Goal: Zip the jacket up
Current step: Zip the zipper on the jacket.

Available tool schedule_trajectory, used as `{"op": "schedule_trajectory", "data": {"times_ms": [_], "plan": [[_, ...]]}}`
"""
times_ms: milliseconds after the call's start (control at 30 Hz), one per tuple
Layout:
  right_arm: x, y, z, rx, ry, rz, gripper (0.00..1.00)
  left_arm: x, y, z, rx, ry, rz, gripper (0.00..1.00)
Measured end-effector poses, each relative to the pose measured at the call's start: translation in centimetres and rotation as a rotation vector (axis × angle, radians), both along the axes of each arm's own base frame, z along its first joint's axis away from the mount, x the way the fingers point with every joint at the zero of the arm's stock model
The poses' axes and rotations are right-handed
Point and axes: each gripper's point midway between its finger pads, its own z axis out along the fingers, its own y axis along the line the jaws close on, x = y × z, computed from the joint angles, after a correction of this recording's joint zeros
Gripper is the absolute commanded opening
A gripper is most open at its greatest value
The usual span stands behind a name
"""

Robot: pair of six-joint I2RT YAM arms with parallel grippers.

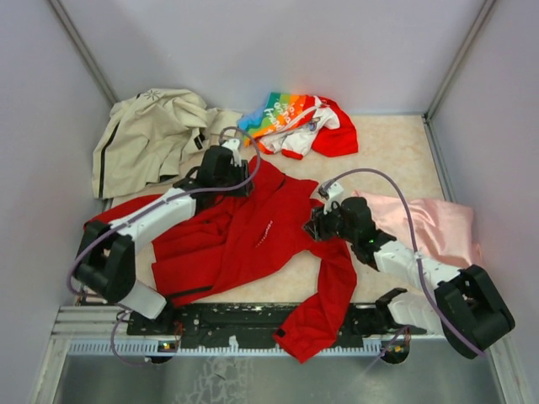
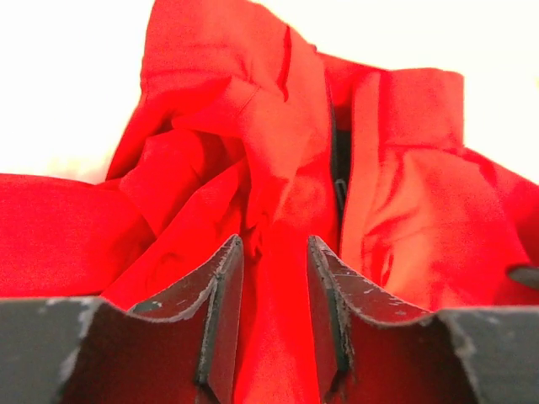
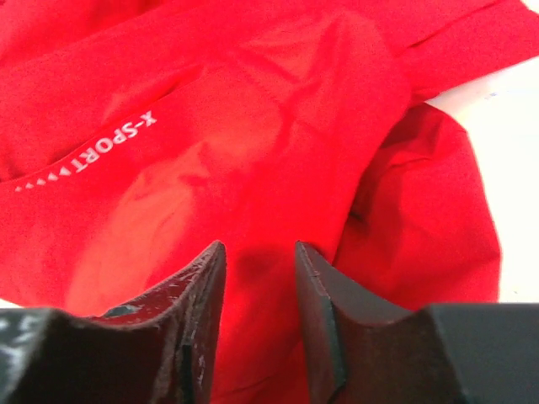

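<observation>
Here, the jacket [image 1: 244, 236] lies spread and rumpled across the middle of the bench [image 1: 396, 151], with one sleeve [image 1: 324, 311] trailing over the bench's near edge. The left fingers [image 2: 221, 295] stand apart at the jacket's far, collar end, clamped on nothing. Red folds show through the gap between them, and the dark zipper [image 2: 339, 181] runs up the cloth just beyond, a little right of that gap. The right fingers [image 3: 202, 295] are likewise apart and grip nothing, poised over the jacket's right side near where the body meets the sleeve. Smooth red cloth fills the space between them, and the jacket's white lettering [image 3: 109, 143] sits beyond them to the left. Whether either pair's tips touch the cloth I cannot tell. Beyond the jacket to the far left a beige jacket [image 1: 152, 139] lies heaped. A rainbow-and-white garment [image 1: 295, 122] lies just past the jacket's collar, and a pink cloth [image 1: 429, 227] lies at the jacket's right, partly under the right arm.
</observation>
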Motion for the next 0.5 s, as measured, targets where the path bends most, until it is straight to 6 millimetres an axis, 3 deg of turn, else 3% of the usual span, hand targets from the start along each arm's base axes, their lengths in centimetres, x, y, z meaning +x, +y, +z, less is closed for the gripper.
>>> {"op": "schedule_trajectory", "data": {"times_ms": [133,267,367,500], "plan": [[1.1,-0.7,0.1,0.009,-0.011,-0.087,0.44,-0.9,-0.3,4.5,-0.049,-0.087,-0.014,0.47],[0.9,-1.4,-1.3,0.011,0.017,-0.138,0.45,-2.4,-2.2,6.6,-0.096,-0.125,-0.084,0.48],[0.6,-1.6,-2.0,0.015,0.035,-0.156,0.48,-3.0,-4.1,6.0,-0.124,-0.108,-0.155,0.49],[0.6,-1.7,-2.0,0.033,0.033,-0.17,0.53,-2.5,-5.6,2.2,-0.1,-0.022,-0.197,0.49]]}}
